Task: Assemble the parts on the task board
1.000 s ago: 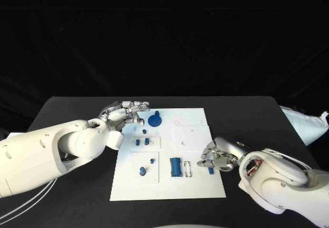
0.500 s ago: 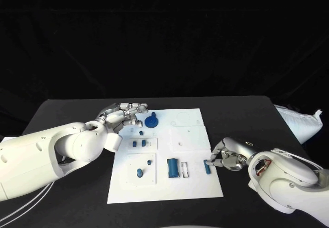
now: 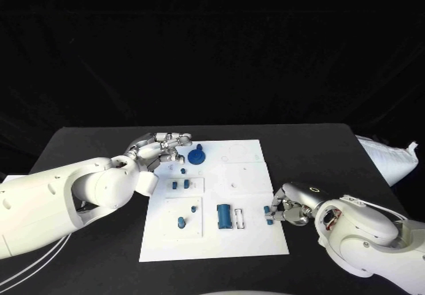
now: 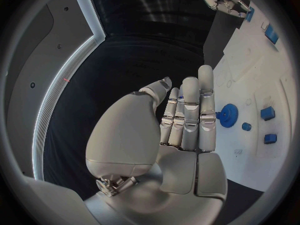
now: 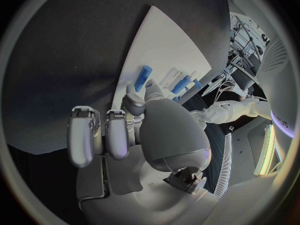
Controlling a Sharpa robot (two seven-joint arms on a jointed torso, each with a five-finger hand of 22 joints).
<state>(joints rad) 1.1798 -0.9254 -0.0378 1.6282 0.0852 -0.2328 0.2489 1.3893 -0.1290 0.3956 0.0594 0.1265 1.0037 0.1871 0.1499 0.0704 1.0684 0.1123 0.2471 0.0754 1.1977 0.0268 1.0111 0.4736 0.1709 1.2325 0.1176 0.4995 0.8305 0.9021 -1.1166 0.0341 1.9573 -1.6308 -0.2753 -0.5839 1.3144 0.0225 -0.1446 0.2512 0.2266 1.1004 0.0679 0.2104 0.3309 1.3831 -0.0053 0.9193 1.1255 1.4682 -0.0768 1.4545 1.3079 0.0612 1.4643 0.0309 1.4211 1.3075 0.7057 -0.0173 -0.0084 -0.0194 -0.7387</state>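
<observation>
A small blue cylindrical peg lies at the fingertips of the right robot hand at the white task board's right edge; alignment over its slot is advised. The left robot hand, open, hovers beside the blue gear.

Open centre, crowded edges

I see bare white task board between my hands; the left hand crowds the round blue gear, the right hand its right edge.
</observation>
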